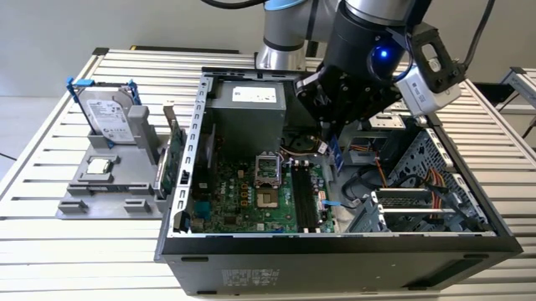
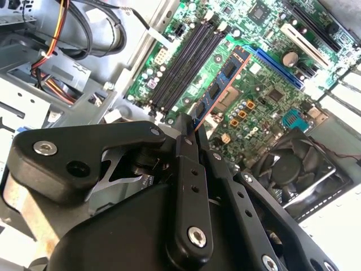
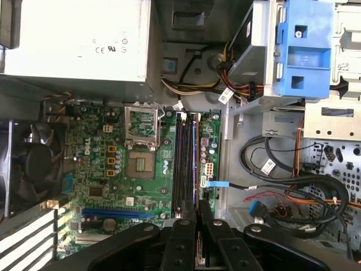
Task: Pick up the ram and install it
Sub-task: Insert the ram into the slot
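My gripper (image 2: 189,129) is shut on the ram (image 2: 221,83), a slim stick with dark chips and an orange edge that juts out from between the black fingers (image 2: 186,169). The stick hangs over the motherboard (image 2: 265,90), close beside the long black memory slots (image 2: 186,62) and apart from them. From the exterior view, the gripper (image 1: 323,135) is lowered into the open computer case (image 1: 335,251), above the board's memory slots (image 1: 303,200). In the first wrist view the gripper (image 3: 197,213) lines up with the slots (image 3: 183,164).
A silver hard drive (image 1: 113,119) in a blue-tabbed frame stands on a grey fixture (image 1: 109,200) at the exterior view's left, with a green card (image 1: 172,164) beside the case. Inside are the power supply (image 1: 247,106), a fan (image 2: 287,164), the CPU socket (image 3: 140,166) and loose cables (image 3: 293,186).
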### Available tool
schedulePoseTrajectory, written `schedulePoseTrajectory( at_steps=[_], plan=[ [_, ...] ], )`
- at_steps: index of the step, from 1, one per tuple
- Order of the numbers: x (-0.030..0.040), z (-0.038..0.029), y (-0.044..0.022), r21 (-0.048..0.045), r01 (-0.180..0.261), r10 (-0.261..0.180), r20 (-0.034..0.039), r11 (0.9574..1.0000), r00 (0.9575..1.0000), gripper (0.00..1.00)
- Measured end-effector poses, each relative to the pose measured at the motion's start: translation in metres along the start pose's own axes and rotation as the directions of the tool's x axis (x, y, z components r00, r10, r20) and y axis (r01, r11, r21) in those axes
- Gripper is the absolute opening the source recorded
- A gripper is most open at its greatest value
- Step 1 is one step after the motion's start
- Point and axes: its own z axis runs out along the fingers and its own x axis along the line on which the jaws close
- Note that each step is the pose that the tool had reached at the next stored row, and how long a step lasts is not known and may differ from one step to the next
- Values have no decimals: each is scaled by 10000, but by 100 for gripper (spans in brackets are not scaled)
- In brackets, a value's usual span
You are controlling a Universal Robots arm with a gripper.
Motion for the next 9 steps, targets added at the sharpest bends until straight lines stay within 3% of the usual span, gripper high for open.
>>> schedulePoseTrajectory(
  at_steps=[9],
  plan=[
    [0,29,-2,2,0,0,-1,10000,10000,0]
  ],
)
